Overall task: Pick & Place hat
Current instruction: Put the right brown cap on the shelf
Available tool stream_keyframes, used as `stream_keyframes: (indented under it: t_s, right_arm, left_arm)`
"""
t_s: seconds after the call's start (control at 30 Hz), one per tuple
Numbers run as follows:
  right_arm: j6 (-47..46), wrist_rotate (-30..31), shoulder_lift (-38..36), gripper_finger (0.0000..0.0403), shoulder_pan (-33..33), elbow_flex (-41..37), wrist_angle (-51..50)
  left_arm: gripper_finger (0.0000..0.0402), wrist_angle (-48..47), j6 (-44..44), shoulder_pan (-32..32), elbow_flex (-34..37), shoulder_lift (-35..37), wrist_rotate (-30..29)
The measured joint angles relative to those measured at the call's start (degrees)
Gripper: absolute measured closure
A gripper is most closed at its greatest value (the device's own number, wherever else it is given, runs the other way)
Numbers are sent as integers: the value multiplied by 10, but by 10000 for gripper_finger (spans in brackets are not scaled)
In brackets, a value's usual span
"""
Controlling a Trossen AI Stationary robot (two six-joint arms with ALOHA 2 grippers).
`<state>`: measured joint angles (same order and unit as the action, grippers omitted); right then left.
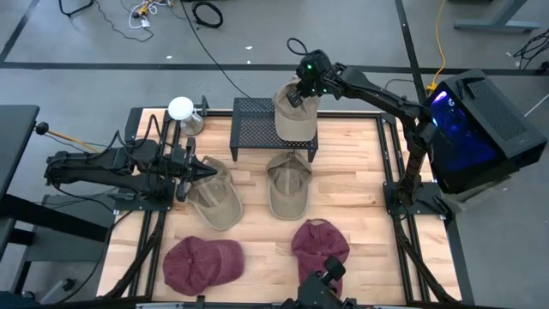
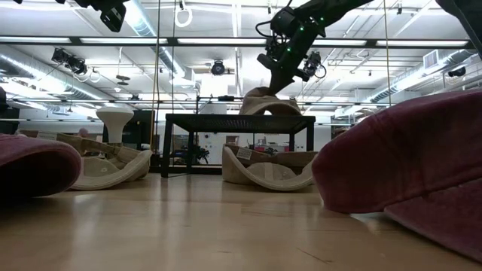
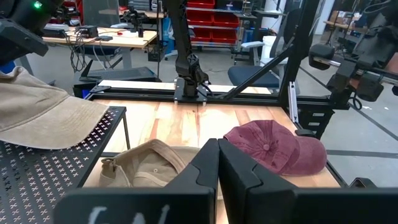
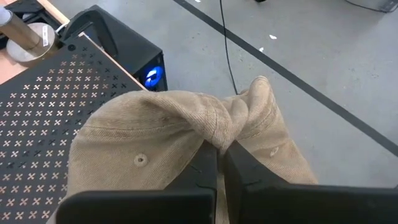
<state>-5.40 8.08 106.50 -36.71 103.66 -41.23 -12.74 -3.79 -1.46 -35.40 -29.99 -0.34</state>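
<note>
A tan hat [image 1: 295, 118] sits on the black perforated stand [image 1: 254, 129] at the table's far middle, its brim end hanging over the stand's right part. My right gripper [image 4: 220, 152] is above its far end, shut on bunched crown fabric; in the low view my right gripper [image 2: 282, 71] stands over the tan hat [image 2: 267, 105]. My left gripper [image 3: 217, 168] is shut and empty, raised over the table's left side above another tan hat [image 1: 216, 202]. My right gripper pinches a bunched fold of the tan hat's crown [image 4: 227, 127] between its two fingers, coming from above and slanting down. The cloth gathers into a twisted peak at the fingers. The hat's lower part [image 4: 118, 168] rests on the stand's mesh top.
A second tan hat [image 1: 288, 184] lies upturned just in front of the stand. Two maroon hats [image 1: 202, 263] [image 1: 319, 244] lie near the table's near edge. A white round-topped object [image 1: 182, 110] stands at the far left corner. Bare wood shows on the table's right side.
</note>
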Motion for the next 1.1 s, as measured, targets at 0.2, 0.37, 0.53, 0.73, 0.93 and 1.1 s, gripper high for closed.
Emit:
stream_keyframes:
  t_s: [0.2, 0.37, 0.53, 0.73, 0.93, 1.1]
  right_arm:
    - [1, 5, 0, 398, 1, 0, 0]
    - [-12, 38, 0, 361, 1, 0, -4]
    - [-13, 60, -1, 303, 2, 1, -9]
    - [-15, 45, -1, 235, 2, 1, -9]
    - [-15, 26, -1, 208, 3, 1, -15]
    - [-5, 29, -1, 216, 4, 1, -21]
  left_arm:
    - [387, 0, 0, 0, 0, 0, 0]
    - [387, 0, 0, 0, 0, 0, 0]
    - [387, 0, 0, 0, 0, 0, 0]
    - [387, 0, 0, 0, 0, 0, 0]
    - [387, 0, 0, 0, 0, 0, 0]
    - [387, 0, 0, 0, 0, 0, 0]
